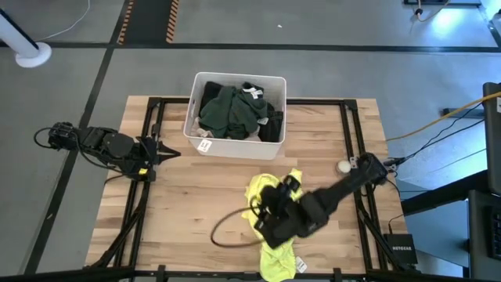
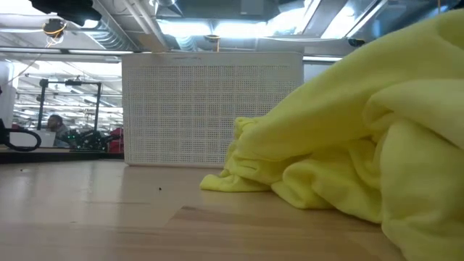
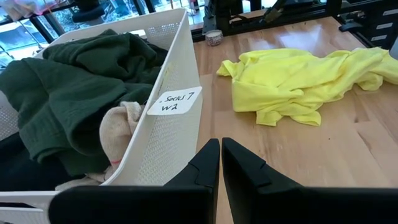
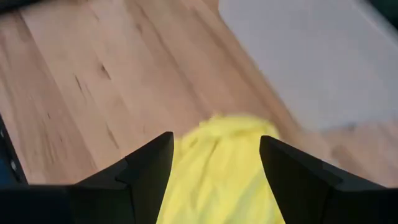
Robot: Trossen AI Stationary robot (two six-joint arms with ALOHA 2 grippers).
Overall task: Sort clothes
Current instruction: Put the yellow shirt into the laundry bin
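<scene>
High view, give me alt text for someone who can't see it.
Seen from above, the right end effector hangs open over a yellow garment at the near edge of a wooden table. A white bin at the far edge holds dark green clothes, and the left end effector waits shut beside it.

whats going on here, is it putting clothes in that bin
A two-armed robot is sorting clothes on a wooden table. The right gripper is open above a neon yellow garment spread on the table's near side, apparently about to pick it up; nothing is gripped yet. The left gripper is shut and waits beside the white bin. The bin already holds a dark green garment and some dark clothes.
</scene>
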